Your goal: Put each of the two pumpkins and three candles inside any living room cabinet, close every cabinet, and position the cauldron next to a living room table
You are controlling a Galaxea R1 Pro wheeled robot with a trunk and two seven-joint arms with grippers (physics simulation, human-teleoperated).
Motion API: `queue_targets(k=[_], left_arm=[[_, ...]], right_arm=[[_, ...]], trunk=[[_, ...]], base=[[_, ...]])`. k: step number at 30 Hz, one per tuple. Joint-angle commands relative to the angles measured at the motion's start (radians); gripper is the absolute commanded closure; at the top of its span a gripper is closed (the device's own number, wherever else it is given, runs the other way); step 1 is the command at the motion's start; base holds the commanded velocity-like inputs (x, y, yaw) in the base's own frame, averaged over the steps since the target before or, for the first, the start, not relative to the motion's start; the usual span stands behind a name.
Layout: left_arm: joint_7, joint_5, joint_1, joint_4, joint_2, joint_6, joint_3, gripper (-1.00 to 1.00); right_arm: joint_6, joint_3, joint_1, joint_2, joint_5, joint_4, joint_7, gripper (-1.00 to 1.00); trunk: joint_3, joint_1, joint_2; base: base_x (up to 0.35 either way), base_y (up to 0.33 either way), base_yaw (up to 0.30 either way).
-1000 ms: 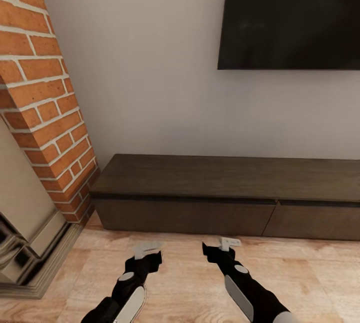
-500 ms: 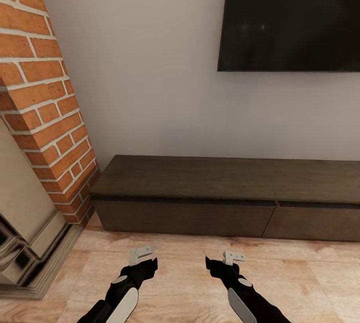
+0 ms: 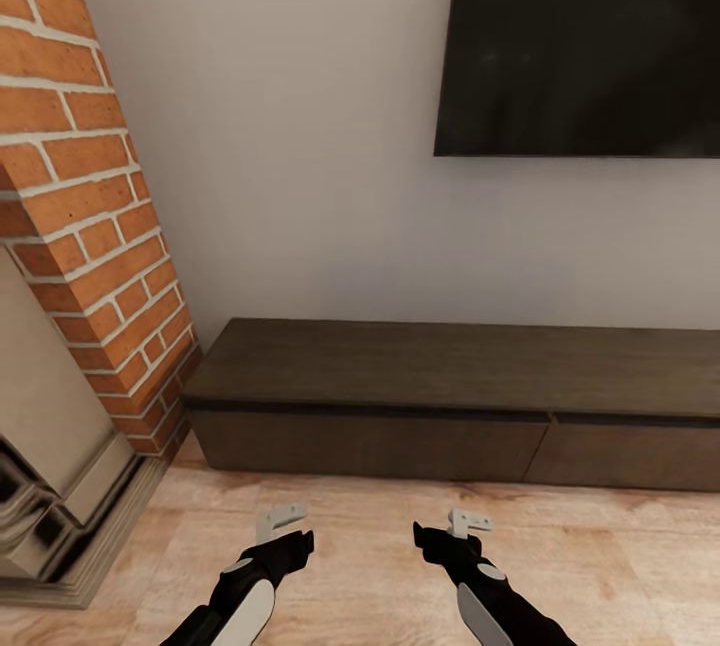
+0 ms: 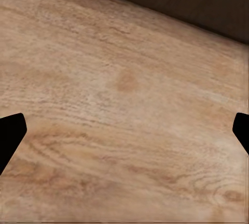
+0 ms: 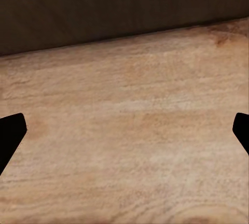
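Observation:
The cabinet (image 3: 450,366) is a long low dark-brown unit against the white wall, and both of its flat drawer fronts (image 3: 370,444) are shut. My left gripper (image 3: 285,544) and right gripper (image 3: 440,538) hover over the wood floor just in front of it, both open and empty. In the left wrist view, the left gripper (image 4: 124,135) has its fingers wide apart over bare floor, with the cabinet's base (image 4: 207,0) beyond. The right gripper (image 5: 124,135) is the same, with the cabinet front (image 5: 124,5) ahead. The pumpkins, candles, cauldron and table are out of view.
A red brick fireplace column (image 3: 90,206) with a stepped metal surround (image 3: 50,516) stands at the left, close to the cabinet's left end. A black TV (image 3: 590,36) hangs on the wall above the cabinet. Light wood floor (image 3: 620,546) extends to the right.
The whole picture has slid down a little, so the camera has moved. Both arms have drawn back slightly toward the lower edge. The grippers stay open.

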Motion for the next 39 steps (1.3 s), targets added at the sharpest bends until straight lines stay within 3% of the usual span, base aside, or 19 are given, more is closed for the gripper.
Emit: queue_targets(k=[1,20,39], left_arm=[[0.009,0.012,-0.001,-0.001,0.001,0.005,-0.003,-1.00],[0.009,0.028,0.000,-0.001,0.002,0.011,-0.003,-1.00],[0.009,0.029,0.001,-0.001,0.001,0.011,-0.003,-1.00]], right_arm=[[-0.002,0.007,-0.001,0.000,-0.007,0.000,-0.008,-1.00],[-0.002,0.006,-0.001,-0.001,-0.008,0.003,-0.008,-1.00],[-0.004,0.006,-0.001,0.000,-0.009,0.042,-0.006,-1.00]], trunk=[[0.002,-0.004,0.007],[0.062,-0.077,0.140],[0.123,-0.150,0.273]], base=[[0.000,0.000,0.000],[-0.052,0.000,-0.024],[-0.053,0.000,-0.250]])
